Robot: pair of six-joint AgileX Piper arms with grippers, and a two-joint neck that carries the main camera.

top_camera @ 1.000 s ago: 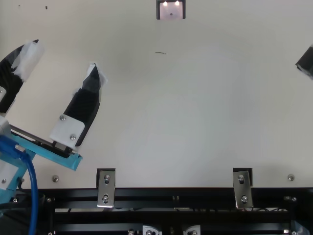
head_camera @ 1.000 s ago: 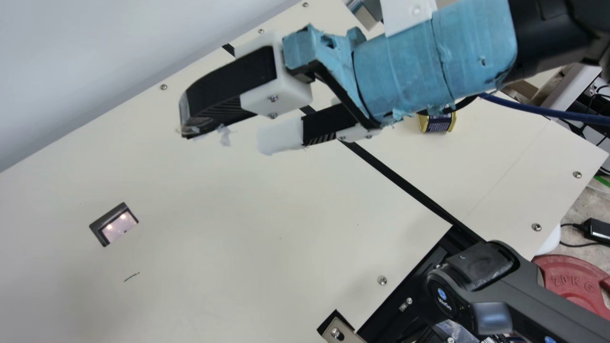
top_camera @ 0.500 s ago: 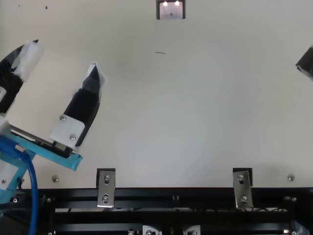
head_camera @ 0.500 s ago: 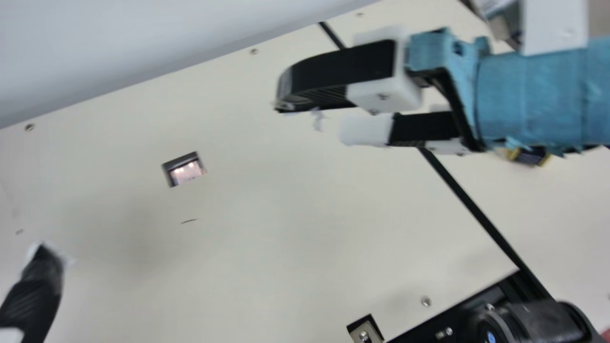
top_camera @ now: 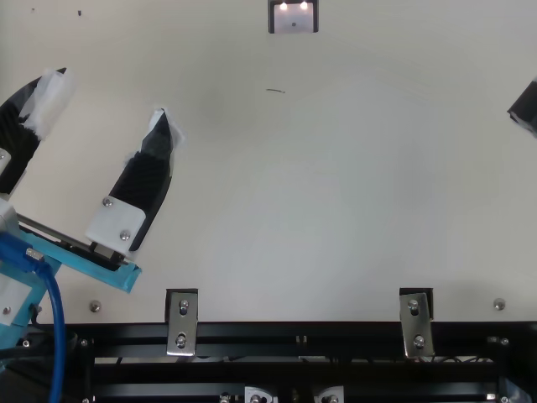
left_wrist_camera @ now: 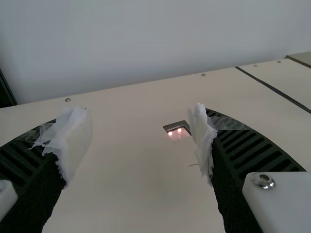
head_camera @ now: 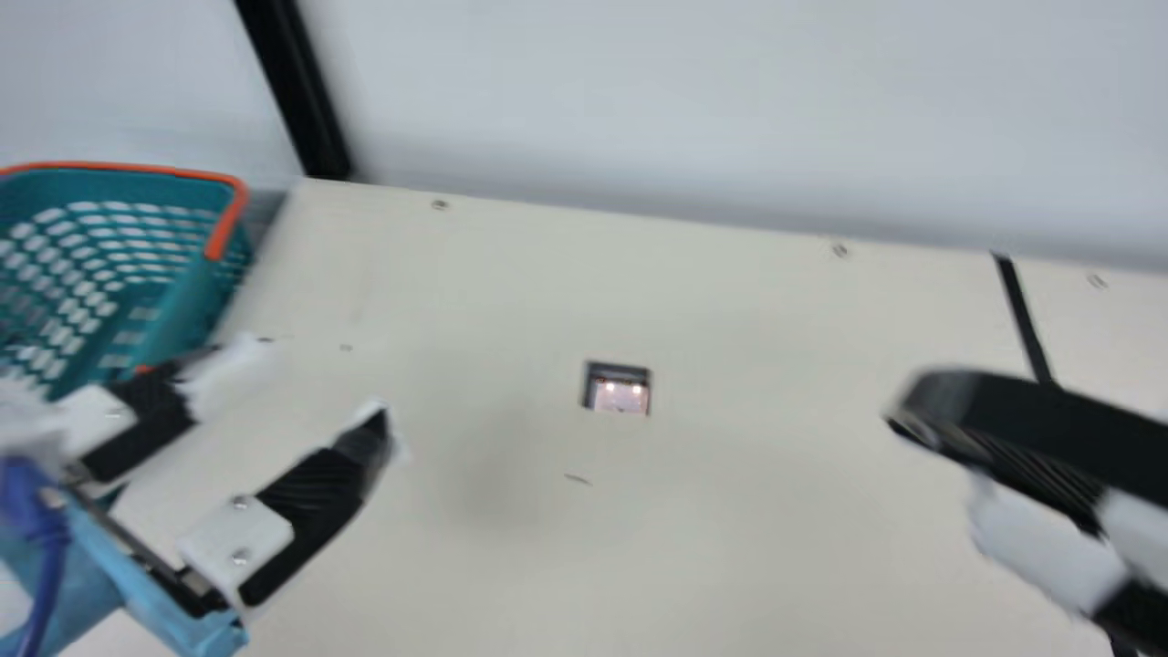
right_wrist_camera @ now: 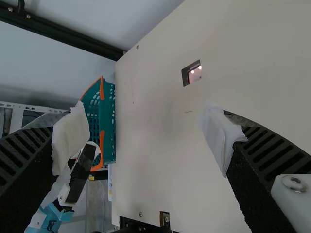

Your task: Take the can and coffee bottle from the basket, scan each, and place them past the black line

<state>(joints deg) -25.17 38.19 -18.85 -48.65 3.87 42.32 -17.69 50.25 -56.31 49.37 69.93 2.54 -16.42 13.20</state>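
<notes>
Left arm (head_camera: 87,584) and right arm (head_camera: 1077,438) hang over a cream desk (head_camera: 730,547), the jaws of each spread wide and gripping nothing; the teal basket (head_camera: 182,301) stands by the left edge, the black line (head_camera: 1022,315) lies at right — where the can and coffee bottle are cannot be told; both are likely smooth, firm and slippery, the can prone to denting — best clasped gently round the middle.

table (top_camera: 336,210): smooth, matt | basket (head_camera: 182,306): plastic | bracket (top_camera: 182,325): metal, slightly glossy
</notes>
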